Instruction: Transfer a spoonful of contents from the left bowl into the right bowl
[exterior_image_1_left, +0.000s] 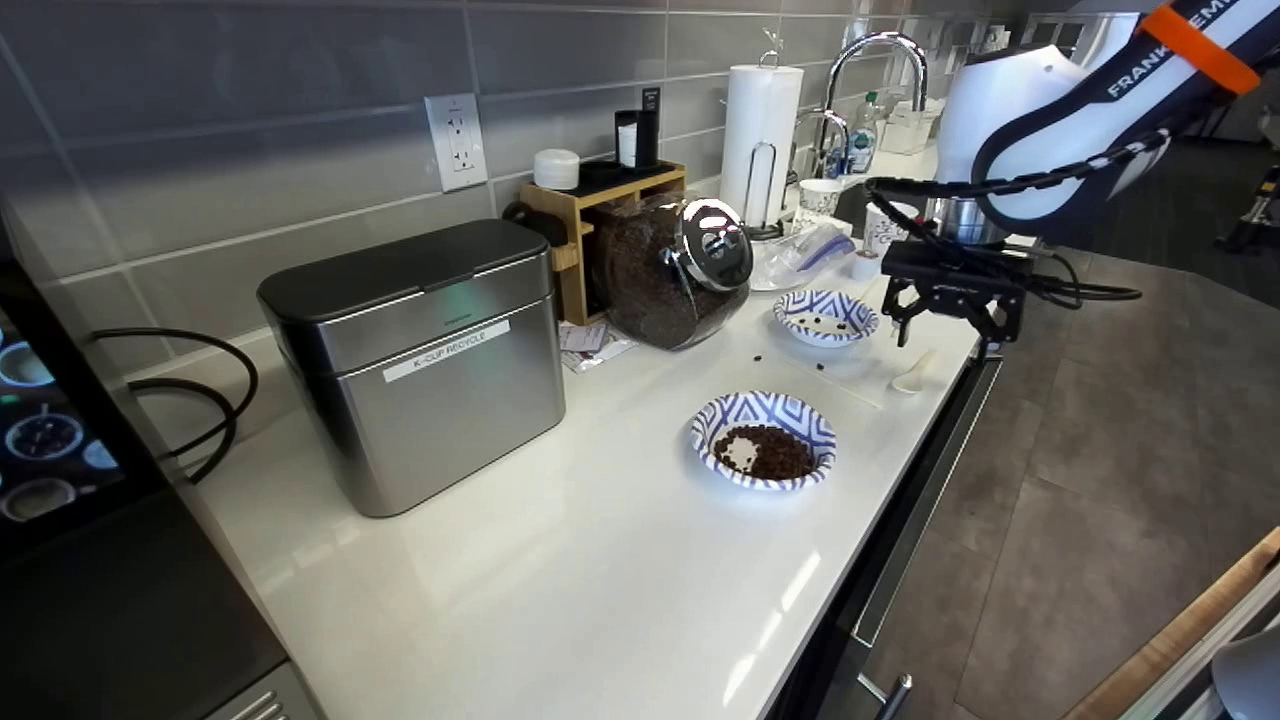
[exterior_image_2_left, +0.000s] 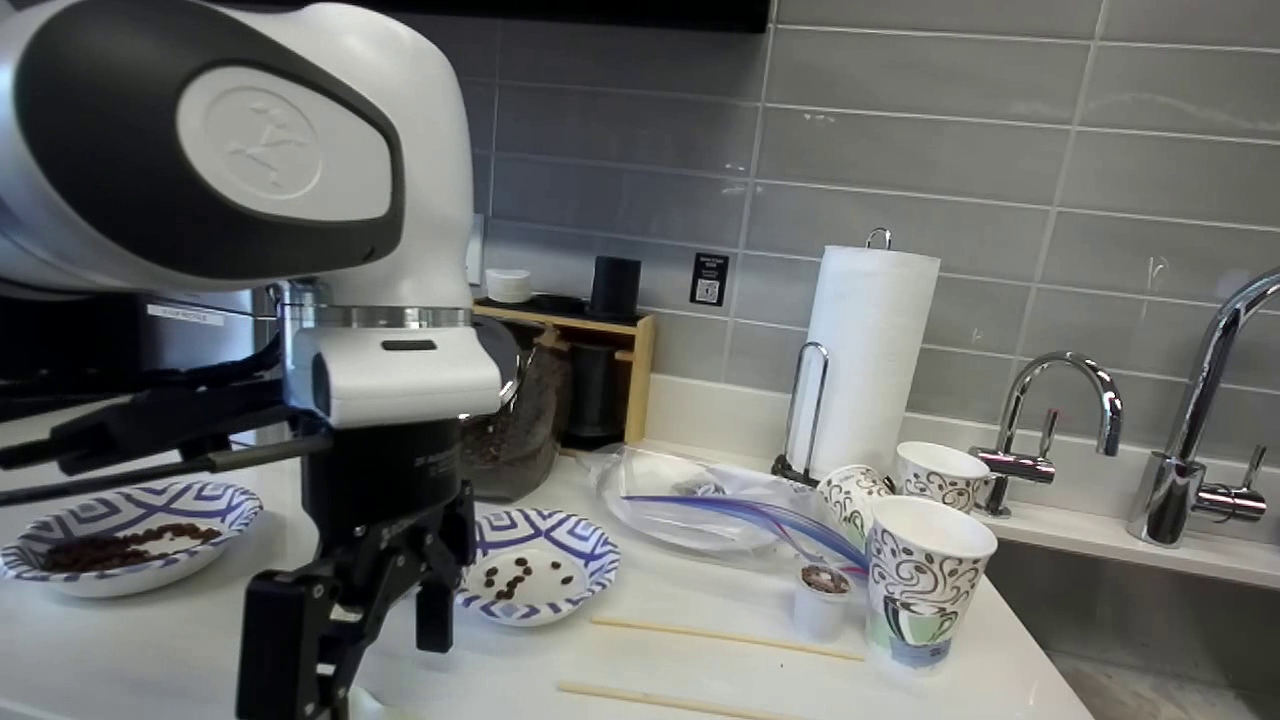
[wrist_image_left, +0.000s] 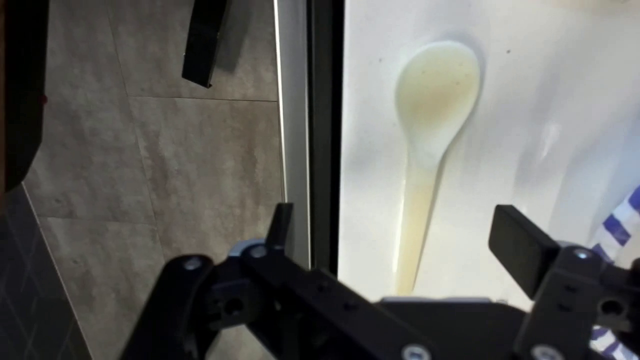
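The left bowl (exterior_image_1_left: 745, 408) has a blue-and-white rim and holds the dark brown contents (exterior_image_1_left: 782, 456); it also shows in an exterior view (exterior_image_2_left: 215, 498). The right bowl (exterior_image_1_left: 815, 303), pale-centred with several loose dark bits, also shows in an exterior view (exterior_image_2_left: 590, 548), partly behind my gripper. A cream spoon (wrist_image_left: 437, 95) lies on the counter near its front edge, also in an exterior view (exterior_image_1_left: 912, 376). My gripper (wrist_image_left: 395, 220) is open and empty above the spoon, its fingers apart on either side of the handle. It shows in both exterior views (exterior_image_1_left: 946, 338) (exterior_image_2_left: 355, 650).
Thin wooden sticks (exterior_image_2_left: 725, 638) lie on the counter near paper cups (exterior_image_2_left: 925, 580), a small filled cup (exterior_image_2_left: 822, 605) and a plastic bag (exterior_image_2_left: 690, 500). A large jar (exterior_image_1_left: 665, 270), a steel bin (exterior_image_1_left: 450, 390) and a paper towel roll (exterior_image_1_left: 762, 140) stand along the wall.
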